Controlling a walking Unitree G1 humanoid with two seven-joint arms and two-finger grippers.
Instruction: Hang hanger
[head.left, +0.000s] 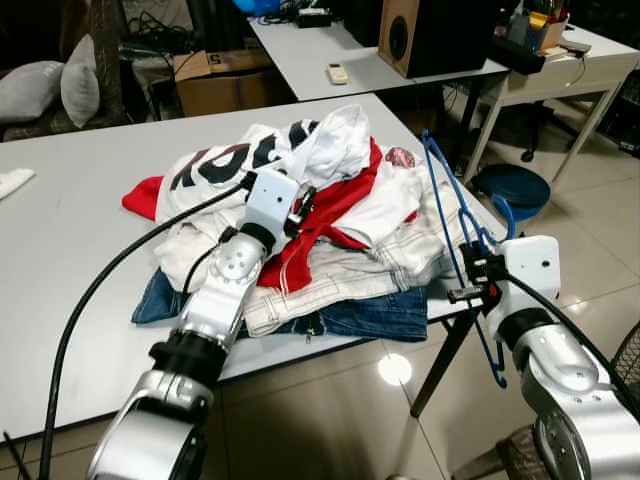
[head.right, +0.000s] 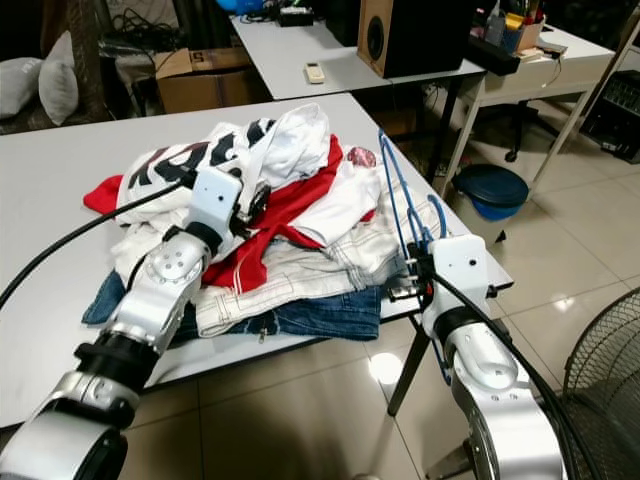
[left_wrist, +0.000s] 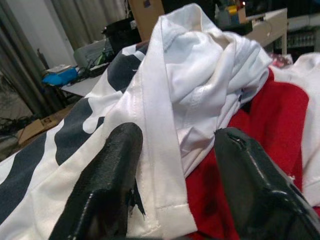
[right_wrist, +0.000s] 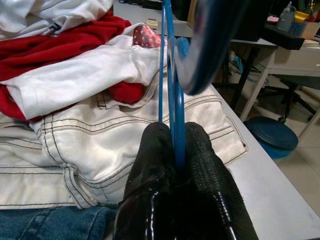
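Blue hanger (head.left: 455, 205), thin plastic, one item.
Stands roughly upright at the table's right edge, just beside the heaped clothes; its lower part is pinched between two black fingers (right_wrist: 155, 165), one corner hanging below the tabletop.

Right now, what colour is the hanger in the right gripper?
Blue; the hanger shows best in the right wrist view, pinched by the right gripper.

Hook of the blue hanger (right_wrist: 200, 55) blurred, jeans (head.left: 370, 315) largely buried under the piled clothes (head.left: 330, 200).

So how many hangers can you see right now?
1: the blue hanger, clamped in the right gripper at the table's right edge beside the clothes pile. Others may be hidden under it.
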